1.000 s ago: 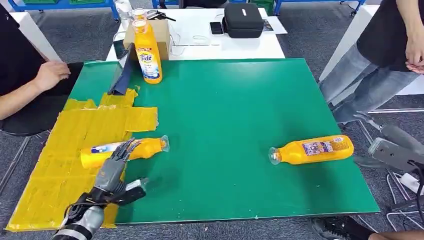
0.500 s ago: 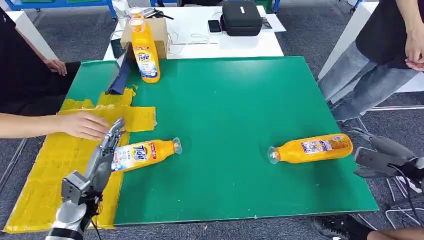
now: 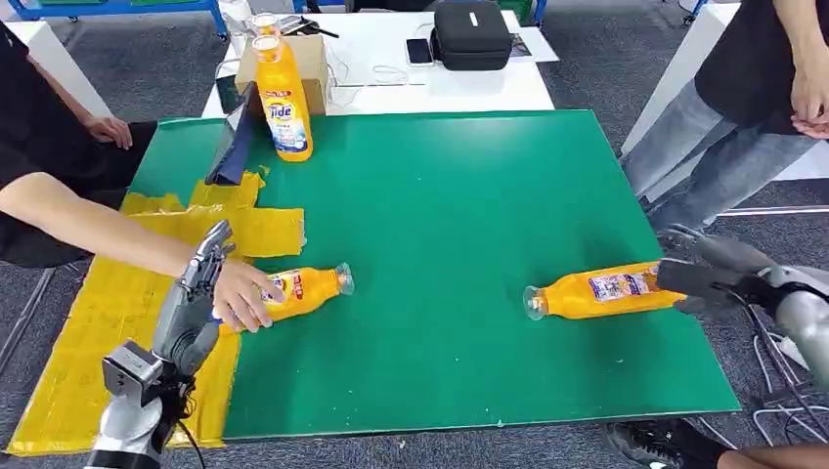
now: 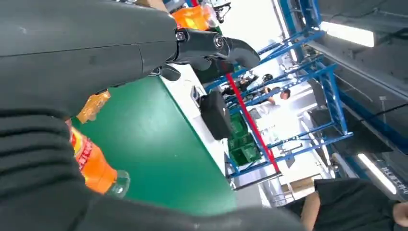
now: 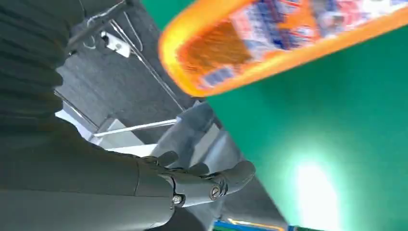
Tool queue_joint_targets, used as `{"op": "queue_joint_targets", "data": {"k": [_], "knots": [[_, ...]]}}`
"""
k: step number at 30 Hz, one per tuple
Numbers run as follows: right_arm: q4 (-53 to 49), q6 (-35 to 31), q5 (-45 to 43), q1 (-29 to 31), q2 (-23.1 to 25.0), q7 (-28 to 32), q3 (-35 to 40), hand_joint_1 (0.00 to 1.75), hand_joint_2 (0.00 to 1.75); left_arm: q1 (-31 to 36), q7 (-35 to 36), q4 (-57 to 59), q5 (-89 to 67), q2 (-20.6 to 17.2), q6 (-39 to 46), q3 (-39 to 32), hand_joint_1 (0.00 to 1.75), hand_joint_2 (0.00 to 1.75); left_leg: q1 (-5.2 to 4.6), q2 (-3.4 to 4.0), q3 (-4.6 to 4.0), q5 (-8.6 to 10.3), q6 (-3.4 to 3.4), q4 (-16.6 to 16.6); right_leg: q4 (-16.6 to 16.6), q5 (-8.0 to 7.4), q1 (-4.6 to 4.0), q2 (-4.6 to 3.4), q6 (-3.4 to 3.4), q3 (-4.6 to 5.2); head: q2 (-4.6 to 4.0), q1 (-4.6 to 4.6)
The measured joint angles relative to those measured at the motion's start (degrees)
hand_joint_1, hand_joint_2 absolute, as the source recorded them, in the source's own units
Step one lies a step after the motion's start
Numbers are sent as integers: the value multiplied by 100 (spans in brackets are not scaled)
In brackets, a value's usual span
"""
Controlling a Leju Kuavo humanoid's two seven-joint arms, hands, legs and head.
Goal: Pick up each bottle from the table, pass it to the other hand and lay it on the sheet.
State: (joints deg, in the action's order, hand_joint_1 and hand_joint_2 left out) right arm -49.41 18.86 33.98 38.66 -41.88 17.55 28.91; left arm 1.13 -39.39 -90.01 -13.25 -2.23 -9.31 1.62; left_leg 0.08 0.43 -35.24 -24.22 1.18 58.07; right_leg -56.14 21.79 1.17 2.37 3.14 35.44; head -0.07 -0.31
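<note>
reach in with right hand (image 3: 706,278), fingers apart and empty, beside lying bottle (image 3: 606,290) near worktop (image 3: 459,215) edge; wrap mid-body before lifting. left hand (image 3: 196,288) apart, empty, over yellow sheet (image 3: 108,303).

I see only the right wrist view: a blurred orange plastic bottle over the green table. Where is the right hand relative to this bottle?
Observer: In the head view, the right hand is at the base end of that lying orange plastic bottle, its fingers apart. I cannot tell whether they touch.
Operator: Is there another bottle?
Observer: Yes, a second orange bottle lies at the edge of the yellow sheet, and a person's hand is on it.
Operator: And the left hand?
Observer: The left hand is raised beside that bottle, fingers straight, holding nothing.
</note>
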Motion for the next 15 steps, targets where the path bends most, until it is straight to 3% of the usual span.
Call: {"op": "queue_joint_targets", "data": {"k": [5, 15], "knots": [[939, -158, 164, 638, 641, 116, 720, 0, 175, 107, 0, 2, 2, 24, -50, -2, 0, 175, 1, -2, -3, 8, 0, 0, -4, 0, 0, 2, 0, 1, 0, 0], [1243, -24, 99, 742, 774, 238, 974, 0, 175, 129, 0, 20, 81, 24, -99, -50, 0, 175, -1, -3, -7, 7, 0, 1, -1, 0, 1, 2, 0, 3, 0, 2]]}}
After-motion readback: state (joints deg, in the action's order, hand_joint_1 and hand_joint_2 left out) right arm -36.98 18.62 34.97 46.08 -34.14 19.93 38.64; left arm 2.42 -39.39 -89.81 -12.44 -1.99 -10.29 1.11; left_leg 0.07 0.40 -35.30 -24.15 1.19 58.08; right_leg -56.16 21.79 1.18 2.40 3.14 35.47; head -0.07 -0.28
